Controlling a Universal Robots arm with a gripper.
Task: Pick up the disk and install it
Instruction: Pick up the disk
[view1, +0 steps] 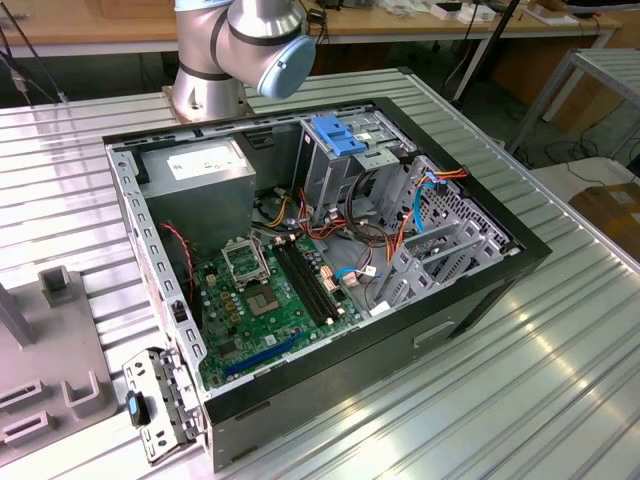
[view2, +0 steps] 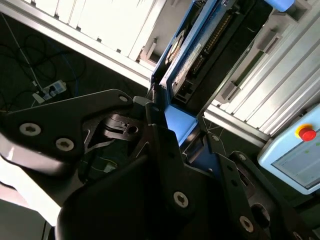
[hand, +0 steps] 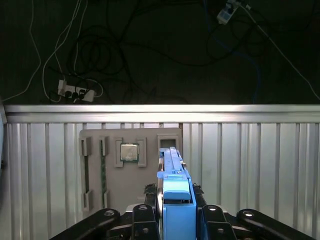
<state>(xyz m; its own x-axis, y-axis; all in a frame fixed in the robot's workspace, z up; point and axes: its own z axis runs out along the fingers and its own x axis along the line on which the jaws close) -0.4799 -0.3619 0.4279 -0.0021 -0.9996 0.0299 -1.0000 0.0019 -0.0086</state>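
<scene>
My gripper (hand: 177, 217) is shut on the disk (hand: 171, 165), its black fingers (hand: 150, 220) clamping the light-blue carrier rail from both sides. In the first wrist view the disk is edge-on, over the grey parts fixture (hand: 112, 200) on the ribbed metal table. In the second wrist view the disk (view2: 197, 47) shows its dark body, white label and blue rail, reaching away from the gripper (view2: 175, 135). In the exterior view the open computer case (view1: 480, 290) lies on the table, with the grey drive cage (view1: 335, 170) under a blue latch.
The fixture also carries a processor chip (hand: 129, 152) and a memory stick (hand: 103, 172). The arm's base (view1: 205, 90) stands behind the case. A box with a red button (view2: 300, 150) sits beyond the table edge, and cables and a power strip (hand: 75, 90) lie on the floor.
</scene>
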